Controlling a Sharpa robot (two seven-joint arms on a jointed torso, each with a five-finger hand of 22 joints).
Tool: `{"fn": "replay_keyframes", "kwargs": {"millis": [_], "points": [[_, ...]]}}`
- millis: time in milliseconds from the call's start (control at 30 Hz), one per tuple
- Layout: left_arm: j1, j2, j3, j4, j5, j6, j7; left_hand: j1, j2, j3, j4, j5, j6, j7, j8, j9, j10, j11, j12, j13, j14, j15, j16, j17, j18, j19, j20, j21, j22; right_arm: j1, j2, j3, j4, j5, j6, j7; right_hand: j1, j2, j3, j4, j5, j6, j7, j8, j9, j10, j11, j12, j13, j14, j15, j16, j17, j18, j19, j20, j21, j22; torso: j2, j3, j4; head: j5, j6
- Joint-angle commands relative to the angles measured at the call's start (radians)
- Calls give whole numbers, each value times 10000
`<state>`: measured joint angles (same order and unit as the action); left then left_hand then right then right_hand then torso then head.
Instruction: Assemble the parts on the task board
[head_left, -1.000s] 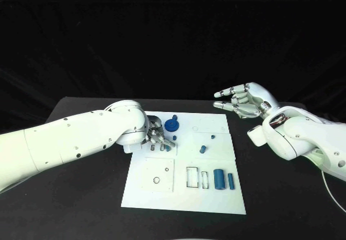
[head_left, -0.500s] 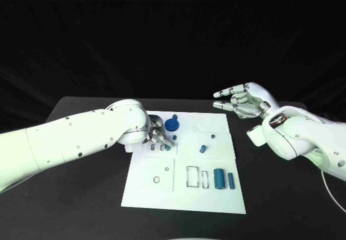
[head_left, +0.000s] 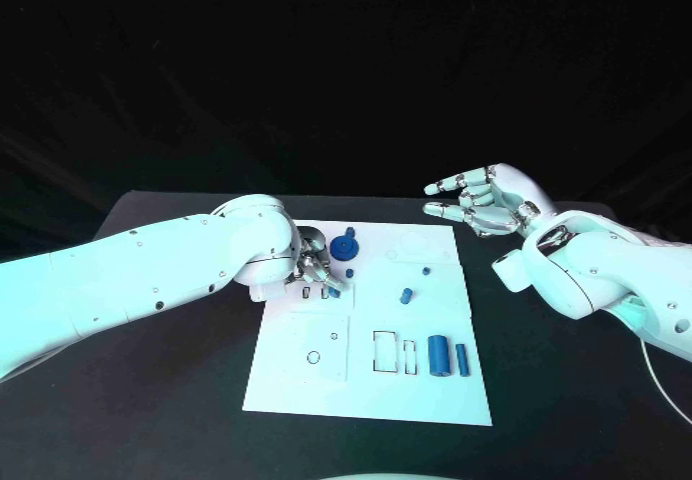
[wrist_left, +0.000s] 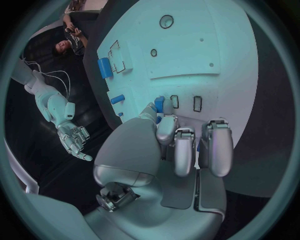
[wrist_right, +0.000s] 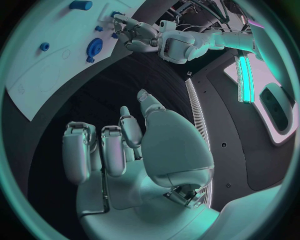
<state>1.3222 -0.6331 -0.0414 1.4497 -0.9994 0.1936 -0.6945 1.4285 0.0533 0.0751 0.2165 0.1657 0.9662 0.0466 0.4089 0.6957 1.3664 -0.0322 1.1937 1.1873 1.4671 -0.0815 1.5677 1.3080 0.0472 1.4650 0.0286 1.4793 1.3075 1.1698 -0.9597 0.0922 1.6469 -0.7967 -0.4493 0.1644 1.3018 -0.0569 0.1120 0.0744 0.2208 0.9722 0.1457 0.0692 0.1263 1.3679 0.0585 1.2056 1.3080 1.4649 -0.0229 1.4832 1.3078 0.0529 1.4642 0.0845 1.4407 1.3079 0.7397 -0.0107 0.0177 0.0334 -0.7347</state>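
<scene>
The left hand (head_left: 320, 268) sits low at the task board's (head_left: 368, 390) ten o'clock corner, fingers curled around a small blue part (wrist_left: 159, 104) pinched at the tips, just beside two empty slots (wrist_left: 185, 103). The part should probably go in upright and square to its slot, lowered slowly. The right hand (head_left: 483, 200), spread and holding nothing, hovers off the board at two o'clock above the counter (head_left: 577, 400)

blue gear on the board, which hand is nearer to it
Left. The left hand sits on the task board right beside the blue gear; the right hand hovers off the board's far right corner.
</scene>
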Motion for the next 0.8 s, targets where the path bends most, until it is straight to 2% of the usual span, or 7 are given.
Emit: {"fn": "replay_keyframes", "kwargs": {"millis": [33, 100, 133, 233, 267, 467, 800], "points": [[-55, -47, -49, 53, 135, -67, -165, 361, -355, 1353, -591, 761, 1, -6, -89, 57, -69, 59, -86, -23, 1037, -46, 31, 2628, -119, 263, -52, 46, 1038, -8, 19, 2, -12, 35, 138, 14, 14, 68, 8, -33, 47, 93, 2, 56, 14, -10, -13, -1, 4, 700, 37, -29, 1064, 8, -52, -4, -29, 18, -2, 3, 10, 10, -13], [-57, -94, -49, 101, 156, -252, -16, -49, -1120, 2961, -648, 905, 59, 112, -115, 233, -6, 98, -142, -52, 1037, -31, 31, 2628, -125, 262, 46, 47, 1058, -9, 30, 1, -27, 37, 144, 9, 14, 68, 8, -33, 47, 93, 2, 56, 14, -10, -13, -1, 4, 700, 37, -29, 1064, 8, -52, -4, -29, 18, 3, 5, 18, 3, -13], [-57, -108, -48, 116, 159, -306, 20, -122, -1215, 3319, -692, 930, 83, 104, -101, 284, 10, 77, -143, -50, 1037, 1, 31, 2628, -123, 262, 42, 46, 1062, -9, 30, 1, -29, 38, 144, 8, 14, 68, 8, -33, 47, 93, 2, 56, 14, -10, -13, -1, 4, 700, 37, -29, 1064, 8, -52, -4, -29, 18, 5, 4, 21, -4, -11], [-60, -207, -43, 225, 170, -623, 182, -943, -1881, 5059, -951, 925, 147, 114, -1, 648, 114, 124, -135, -32, 1037, 83, 31, 2628, -117, 269, 26, 51, 1094, -9, 24, 1, -43, 40, 141, 1, 11, 70, 7, -31, 49, 94, 2, 55, 14, -10, -13, -2, 3, 699, 37, -33, 1058, 8, -52, -4, -30, 17, 1, 5, 27, -19, -9], [-60, -249, -40, 272, 173, -726, 236, -979, -1978, 5229, -1086, 935, 145, 99, 17, 706, 125, 105, -126, -19, 1037, 45, 31, 2628, -123, 276, 48, 57, 1109, -9, 22, 1, -52, 43, 137, -1, 8, 72, 5, -29, 50, 94, 2, 55, 14, -10, -13, -3, 1, 697, 36, -37, 1051, 9, -52, -4, -31, 15, -2, 5, 28, -22, -16], [-64, -534, -8, 601, 114, -1312, 520, -1309, -2165, 5778, -1426, 936, 156, 86, 65, 927, 184, 111, -94, 23, 1037, 42, 31, 2628, -128, 289, 48, 65, 1141, -8, 11, 0, -105, 82, 111, -11, 8, 72, 5, -29, 50, 94, 2, 55, 14, -10, -13, -3, 1, 697, 36, -37, 1051, 9, -52, -4, -31, 15, -2, -1, 17, -7, -10], [-147, -989, -4, 1238, -722, -2373, 784, -1417, -2255, 5968, -1598, 934, 208, 82, 91, 1021, 259, 104, -4, 111, 1037, 36, 31, 2628, -156, 355, 45, 135, 1268, -8, -22, -2, -124, 120, 149, -30, -28, 84, -12, -3, 22, 95, 2, 49, 12, -9, -13, -11, -11, 698, 35, -42, 1047, 8, -51, -7, -33, 15, 5, 6, 21, -1, -8]]}}
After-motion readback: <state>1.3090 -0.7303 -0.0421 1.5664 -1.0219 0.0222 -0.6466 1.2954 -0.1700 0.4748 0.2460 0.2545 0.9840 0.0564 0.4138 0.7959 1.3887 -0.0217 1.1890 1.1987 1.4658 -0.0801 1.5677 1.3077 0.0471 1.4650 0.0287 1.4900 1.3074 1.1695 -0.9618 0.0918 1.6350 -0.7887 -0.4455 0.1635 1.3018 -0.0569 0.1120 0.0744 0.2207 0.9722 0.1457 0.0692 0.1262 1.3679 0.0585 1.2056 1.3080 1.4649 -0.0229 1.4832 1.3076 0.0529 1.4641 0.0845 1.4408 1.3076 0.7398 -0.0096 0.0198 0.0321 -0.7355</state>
